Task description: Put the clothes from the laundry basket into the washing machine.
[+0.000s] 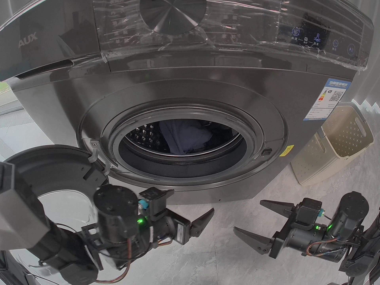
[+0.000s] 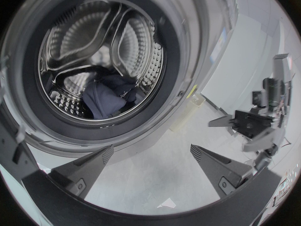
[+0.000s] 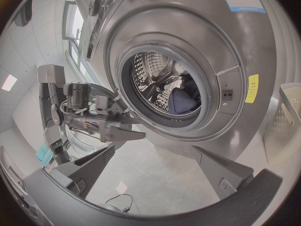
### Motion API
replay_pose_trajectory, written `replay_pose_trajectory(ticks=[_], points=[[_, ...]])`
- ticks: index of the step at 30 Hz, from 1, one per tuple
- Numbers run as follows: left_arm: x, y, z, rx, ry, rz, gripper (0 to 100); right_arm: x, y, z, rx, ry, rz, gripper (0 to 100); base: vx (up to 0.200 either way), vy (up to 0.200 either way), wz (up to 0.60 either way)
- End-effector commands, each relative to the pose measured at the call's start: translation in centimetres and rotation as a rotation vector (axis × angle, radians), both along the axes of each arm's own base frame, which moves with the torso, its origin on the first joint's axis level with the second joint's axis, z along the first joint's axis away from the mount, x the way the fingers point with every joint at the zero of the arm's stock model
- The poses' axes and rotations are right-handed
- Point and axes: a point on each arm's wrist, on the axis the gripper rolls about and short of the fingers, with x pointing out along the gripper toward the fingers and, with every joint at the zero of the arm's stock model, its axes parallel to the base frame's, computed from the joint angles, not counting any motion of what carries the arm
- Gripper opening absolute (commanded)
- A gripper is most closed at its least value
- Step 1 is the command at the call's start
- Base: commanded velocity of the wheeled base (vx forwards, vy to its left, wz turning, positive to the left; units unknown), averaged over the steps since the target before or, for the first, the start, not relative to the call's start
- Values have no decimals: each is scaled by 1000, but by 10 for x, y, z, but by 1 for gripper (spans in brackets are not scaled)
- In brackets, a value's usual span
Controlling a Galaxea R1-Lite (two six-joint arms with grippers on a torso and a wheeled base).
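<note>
Pale floor tiles carry one washing machine, its door swung open, with one laundry basket just beside it on the robot's right. Head view: the left gripper and right gripper hang low before the opening. Each has two fingers, spread wide and grasping nothing. Left wrist view: one dark blue clothes bundle lies inside the drum. Right wrist view: the bundle rests low in the drum.

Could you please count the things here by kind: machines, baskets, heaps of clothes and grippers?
Grey front-loading washing machine, door open: 1
Cream perforated plastic laundry basket: 1
Heap of dark blue clothes in the drum: 1
Open grippers: 2, left gripper and right gripper
Total: 5
</note>
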Motion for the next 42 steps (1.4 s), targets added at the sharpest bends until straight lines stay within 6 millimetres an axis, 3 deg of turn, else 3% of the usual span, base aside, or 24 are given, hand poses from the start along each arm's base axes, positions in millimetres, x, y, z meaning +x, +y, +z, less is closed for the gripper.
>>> replay_pose_trajectory(ticks=[1,12,16,26,42], points=[[-47,35,33,-84,-73,-55,100,-18,-22,14,40,-40,-20,100,0,0,0],[-67,64,47,-158,-101,-35,100,-20,-32,22,65,-68,-49,100,-109,0,0],[-77,78,44,-151,-98,-33,100,-18,-35,23,64,-71,-73,100,-100,0,0],[-85,87,34,-121,-72,-38,100,-19,-37,22,49,-54,-114,100,-140,0,0],[-106,125,50,-218,-180,36,100,-27,-62,36,70,-97,-203,100,-100,0,0]])
